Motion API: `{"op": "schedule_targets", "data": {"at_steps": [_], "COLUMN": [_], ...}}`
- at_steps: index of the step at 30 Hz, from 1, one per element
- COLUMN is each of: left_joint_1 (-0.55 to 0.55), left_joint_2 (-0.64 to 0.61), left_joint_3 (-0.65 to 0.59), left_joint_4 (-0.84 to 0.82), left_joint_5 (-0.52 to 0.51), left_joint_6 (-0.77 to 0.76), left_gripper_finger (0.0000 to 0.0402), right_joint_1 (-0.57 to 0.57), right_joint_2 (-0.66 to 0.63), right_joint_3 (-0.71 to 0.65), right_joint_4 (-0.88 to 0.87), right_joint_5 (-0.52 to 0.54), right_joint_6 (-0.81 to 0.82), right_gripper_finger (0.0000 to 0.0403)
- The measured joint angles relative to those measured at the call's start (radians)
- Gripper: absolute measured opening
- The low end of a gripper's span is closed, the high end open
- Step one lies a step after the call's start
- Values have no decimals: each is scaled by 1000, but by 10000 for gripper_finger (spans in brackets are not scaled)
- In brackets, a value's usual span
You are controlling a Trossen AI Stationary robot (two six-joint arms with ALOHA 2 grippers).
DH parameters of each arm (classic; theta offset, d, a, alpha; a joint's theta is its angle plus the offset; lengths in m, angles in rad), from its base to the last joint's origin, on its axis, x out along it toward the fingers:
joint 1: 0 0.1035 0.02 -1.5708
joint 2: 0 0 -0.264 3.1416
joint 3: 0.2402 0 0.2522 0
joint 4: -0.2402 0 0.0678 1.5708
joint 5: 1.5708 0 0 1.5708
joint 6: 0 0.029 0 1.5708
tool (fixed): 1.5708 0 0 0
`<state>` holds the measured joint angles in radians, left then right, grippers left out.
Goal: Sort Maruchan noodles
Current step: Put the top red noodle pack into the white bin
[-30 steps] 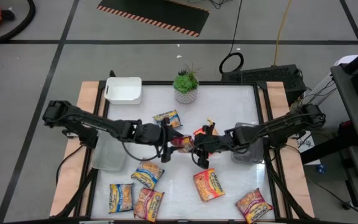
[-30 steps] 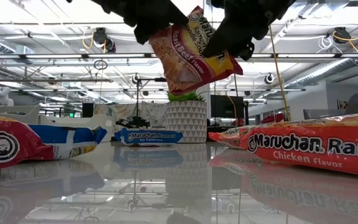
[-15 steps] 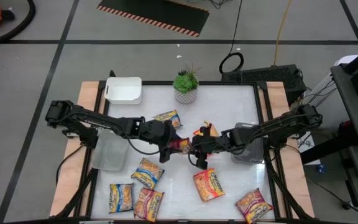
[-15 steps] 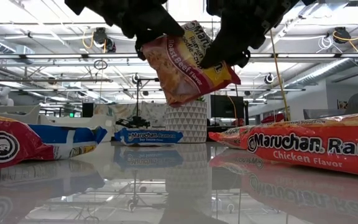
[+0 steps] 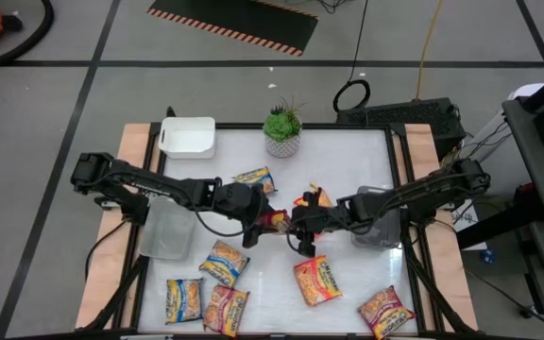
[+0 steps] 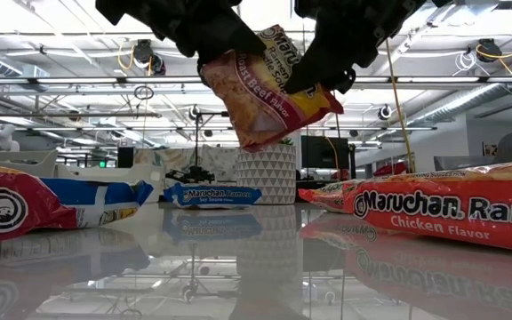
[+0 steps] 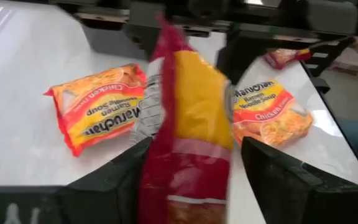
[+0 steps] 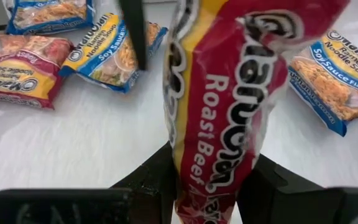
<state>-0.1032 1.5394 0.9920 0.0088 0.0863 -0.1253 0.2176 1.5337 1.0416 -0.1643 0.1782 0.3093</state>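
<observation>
1. White surface [image 5: 348,161] carries scattered packets.
2. Right hand grips one roast-beef packet [image 6: 269,89] aloft; left hand is still closing around it.
3. Opposed pulling could tear it; early release drops it.

I count eight crinkly plastic Maruchan packets [image 5: 316,280]: three blue-and-yellow, two orange, three dark red. I also see three trays [image 5: 188,137] and one potted plant [image 5: 282,129].

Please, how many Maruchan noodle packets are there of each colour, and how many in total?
Blue-and-yellow packets: 3
Orange-red packets: 2, one partly hidden
Dark red packets: 3, one lifted in the air
Total: 8
</observation>
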Motion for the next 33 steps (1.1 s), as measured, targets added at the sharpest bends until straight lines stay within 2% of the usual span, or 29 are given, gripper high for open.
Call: {"op": "schedule_targets", "data": {"at_steps": [6, 10, 19, 21, 25, 33], "left_joint_1": [4, 5, 5, 5, 6, 5], "left_joint_2": [0, -1, -1, -1, -12, -64], "left_joint_3": [0, 0, 0, 0, 0, 0], "left_joint_4": [4, 4, 8, 9, 7, -57], "left_joint_5": [-6, -4, -5, -9, -23, -16], "left_joint_6": [0, 20, 27, 28, 36, 64], "left_gripper_finger": [161, 132, 124, 123, 122, 121], "right_joint_1": [-1, -2, -2, 0, 0, -2], "right_joint_2": [0, 0, 0, 0, -4, -22], "right_joint_3": [0, 0, 0, 0, -1, 1], "right_joint_4": [12, 18, 19, 20, 25, 25], "right_joint_5": [3, 3, 5, 32, 85, 101], "right_joint_6": [1, 1, 0, 0, 0, -13], "right_gripper_finger": [114, 114, 114, 118, 146, 213]}}
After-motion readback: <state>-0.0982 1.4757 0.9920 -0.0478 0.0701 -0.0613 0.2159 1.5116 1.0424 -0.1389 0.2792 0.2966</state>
